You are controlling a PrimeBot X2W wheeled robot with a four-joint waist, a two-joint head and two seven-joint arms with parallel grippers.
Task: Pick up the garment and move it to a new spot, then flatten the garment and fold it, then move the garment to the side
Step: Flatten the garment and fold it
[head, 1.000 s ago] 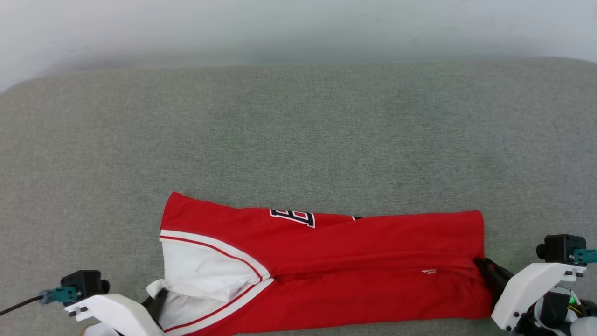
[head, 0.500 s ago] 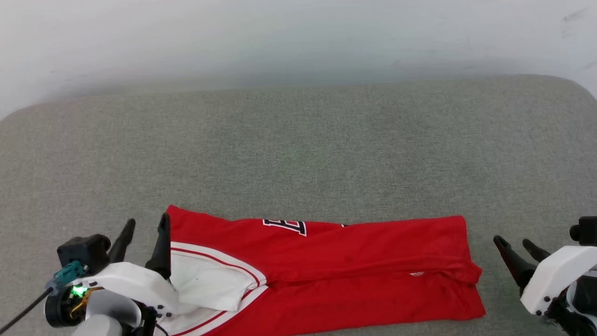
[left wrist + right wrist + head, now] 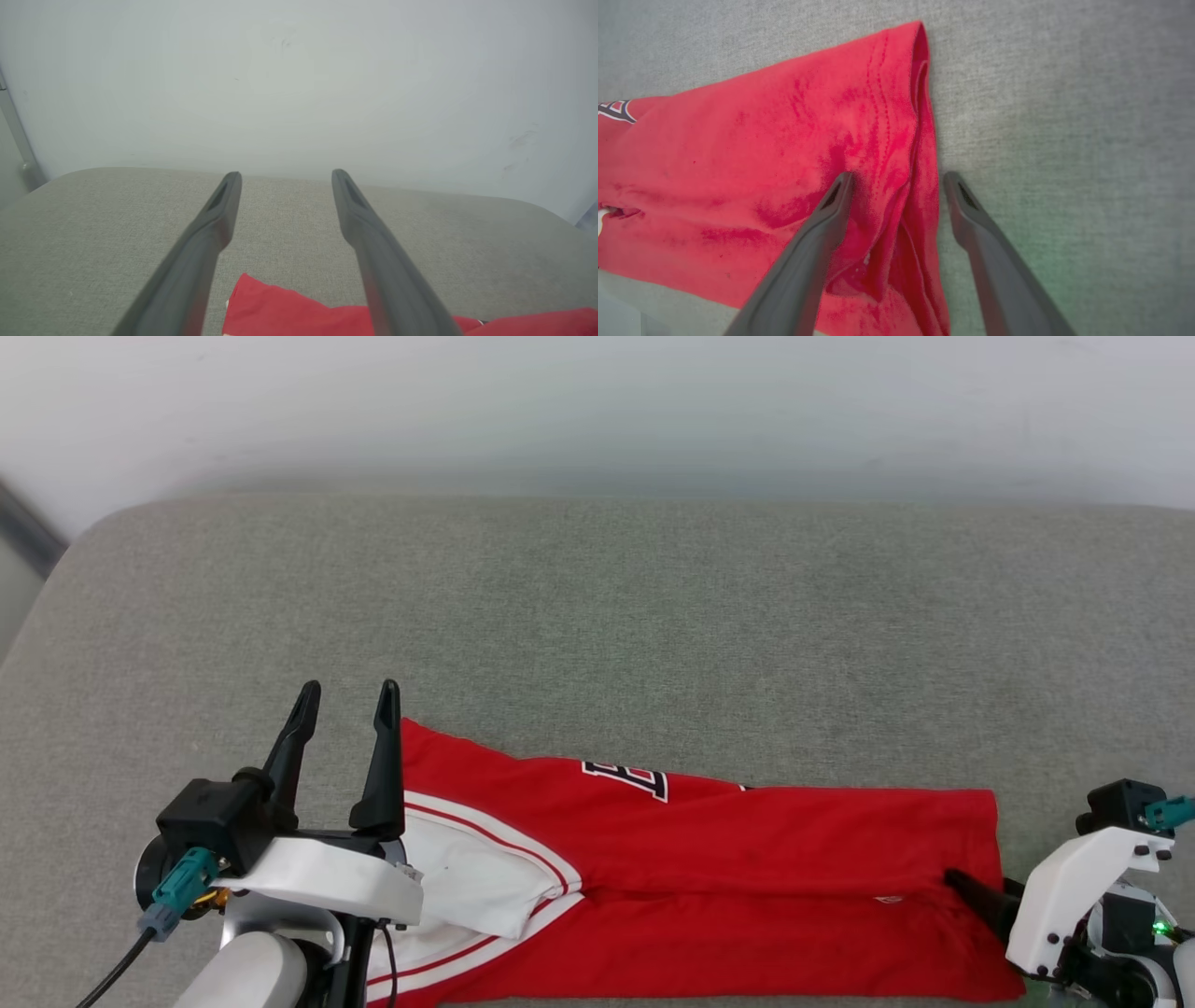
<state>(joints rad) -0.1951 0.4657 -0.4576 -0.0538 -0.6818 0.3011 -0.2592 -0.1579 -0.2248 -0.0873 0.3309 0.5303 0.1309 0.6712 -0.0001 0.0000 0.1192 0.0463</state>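
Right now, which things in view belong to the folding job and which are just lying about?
Job: red shirt, folded lengthwise; left pincer, open; right pincer, open over the shirt's end.
Just there: grey cushion under it; white wall behind.

The garment (image 3: 747, 859) is cut off at its near edge by the head view's bottom. Its black print (image 3: 625, 779) is mostly folded under and unreadable. The left gripper (image 3: 350, 689) has its housing over part of the garment's white sleeve (image 3: 467, 877).

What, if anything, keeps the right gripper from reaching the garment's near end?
Probably nothing, so yes: the right gripper is open and already astride the end edge of the garment on the grey cushion.
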